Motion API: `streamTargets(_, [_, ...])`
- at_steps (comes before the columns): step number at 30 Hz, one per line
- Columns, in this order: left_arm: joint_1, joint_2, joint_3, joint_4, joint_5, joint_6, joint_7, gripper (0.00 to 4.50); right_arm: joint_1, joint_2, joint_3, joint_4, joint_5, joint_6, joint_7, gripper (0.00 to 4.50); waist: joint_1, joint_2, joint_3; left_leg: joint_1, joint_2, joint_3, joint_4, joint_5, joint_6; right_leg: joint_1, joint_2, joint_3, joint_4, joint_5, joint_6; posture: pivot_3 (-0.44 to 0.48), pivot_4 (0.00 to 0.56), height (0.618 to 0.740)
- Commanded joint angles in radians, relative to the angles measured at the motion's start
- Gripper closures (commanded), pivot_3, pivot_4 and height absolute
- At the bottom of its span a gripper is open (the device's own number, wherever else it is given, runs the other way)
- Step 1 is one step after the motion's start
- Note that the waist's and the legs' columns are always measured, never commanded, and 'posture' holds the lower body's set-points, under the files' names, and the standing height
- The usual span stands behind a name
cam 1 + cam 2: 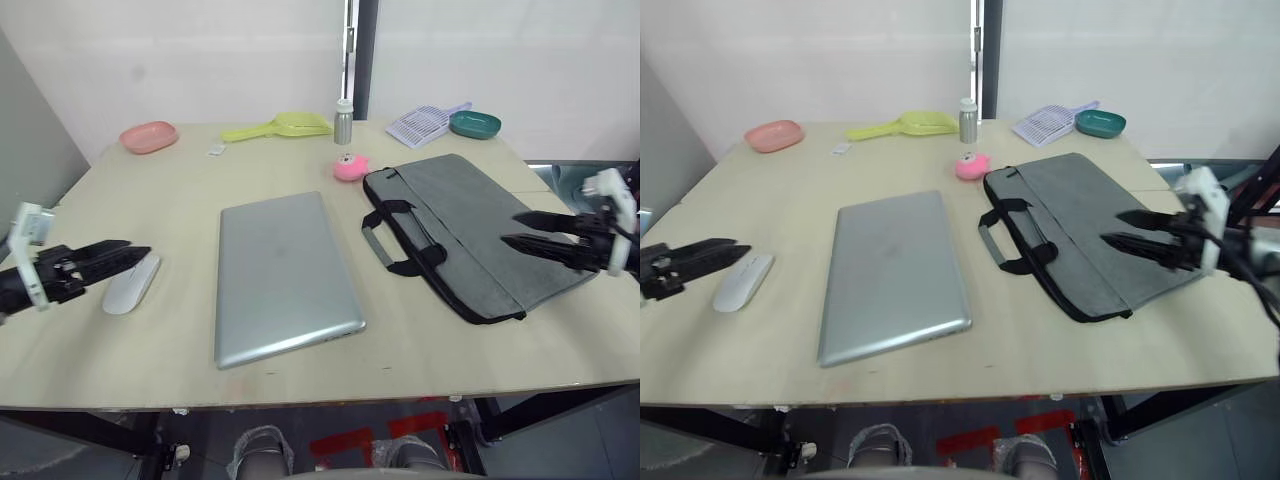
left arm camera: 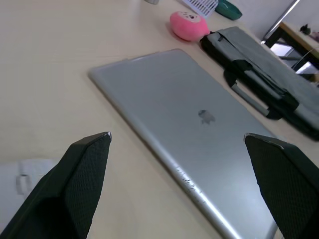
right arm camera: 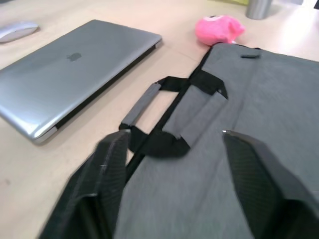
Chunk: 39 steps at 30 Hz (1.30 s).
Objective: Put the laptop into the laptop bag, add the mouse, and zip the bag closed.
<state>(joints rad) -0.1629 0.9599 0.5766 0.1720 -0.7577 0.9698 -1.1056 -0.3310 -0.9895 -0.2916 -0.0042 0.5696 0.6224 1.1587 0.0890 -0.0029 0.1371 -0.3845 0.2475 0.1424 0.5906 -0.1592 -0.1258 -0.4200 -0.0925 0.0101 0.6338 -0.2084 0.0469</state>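
Left eye view gives you the thin silver metal laptop [image 1: 283, 275] lying closed mid-table, the flat grey fabric laptop bag [image 1: 475, 228] to its right, the small white oval mouse [image 1: 131, 283] to its left. Your left gripper [image 1: 140, 254] hovers well above the table, near the mouse; your right gripper [image 1: 516, 229] hangs over the bag. Left wrist view shows you its black fingers [image 2: 75, 184] spread wide. Right wrist view shows you that gripper's fingers [image 3: 107, 172] parted above grey fabric, a pink round plush toy [image 3: 219, 29] beyond.
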Motion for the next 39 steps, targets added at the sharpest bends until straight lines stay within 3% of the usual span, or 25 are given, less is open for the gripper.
streamTargets(1, [-0.029, -0.012, -0.044, -0.046, -0.028, 0.098, 0.072, 0.0, -0.104, 0.031, 0.119, -0.054, -0.041, -0.019, -0.01, 2.92, -0.001, 0.0, 0.0, 0.0, 0.0, 0.0, 0.0, 0.0, 0.001, 0.0, 0.0, 0.0, 0.0, 0.0, 0.0, 0.0, 0.15, 0.74])
streamTargets(5, [-0.131, -0.025, -0.082, 0.074, -0.031, 0.23, 0.163, 0.0, -0.228, 0.109, 0.25, -0.052, -0.074, -0.028, 0.001, 4.32, 0.001, 0.0, 0.0, 0.0, 0.0, -0.001, 0.0, 0.003, 0.004, 0.0, 0.0, -0.001, 0.0, 0.0, 0.0, 0.0, 0.15, 0.74])
streamTargets(6, [-0.153, -0.03, -0.109, 0.094, -0.026, 0.254, 0.17, 0.0, -0.267, 0.146, 0.3, -0.038, -0.096, -0.04, 0.007, 4.47, 0.001, 0.0, 0.0, 0.0, 0.0, -0.001, 0.0, 0.003, 0.004, 0.0, 0.0, -0.001, 0.0, 0.0, 0.0, 0.0, 0.15, 0.74])
streamTargets(13, [-0.284, -0.095, -0.2, 0.175, -0.014, 0.386, 0.252, 0.0, -0.423, 0.329, 0.553, 0.175, -0.337, -0.198, -0.022, 4.47, 0.003, -0.001, 0.0, -0.002, -0.001, -0.003, 0.001, 0.003, 0.003, 0.0, 0.0, -0.003, 0.0, 0.0, 0.0, 0.0, 0.15, 0.74])
streamTargets(25, [-0.477, -0.165, -0.34, 0.486, 0.106, 0.349, 0.247, 0.0, -0.592, 0.566, 0.652, 0.625, -0.593, -0.403, -0.165, 4.47, 0.011, 0.0, 0.0, -0.006, -0.002, -0.012, 0.001, 0.001, -0.003, 0.004, -0.002, -0.011, -0.001, 0.0, 0.0, 0.0, 0.15, 0.74])
streamTargets(32, [-0.509, -0.233, -0.389, 0.494, 0.126, 0.366, 0.22, 0.0, -0.574, 0.589, 0.667, 0.668, -0.656, -0.421, -0.152, 4.47, 0.016, 0.001, -0.001, -0.004, -0.004, -0.014, 0.003, 0.002, -0.003, 0.01, -0.004, -0.013, 0.0, 0.0, -0.001, 0.0, 0.15, 0.74])
streamTargets(39, [-0.504, -0.31, -0.367, 0.468, 0.123, 0.41, 0.249, 0.0, -0.55, 0.636, 0.647, 0.62, -0.638, -0.383, -0.137, 4.47, 0.018, 0.003, -0.002, -0.003, -0.008, -0.015, 0.003, 0.002, -0.002, 0.012, -0.008, -0.013, -0.002, 0.0, -0.001, 0.0, 0.15, 0.74])
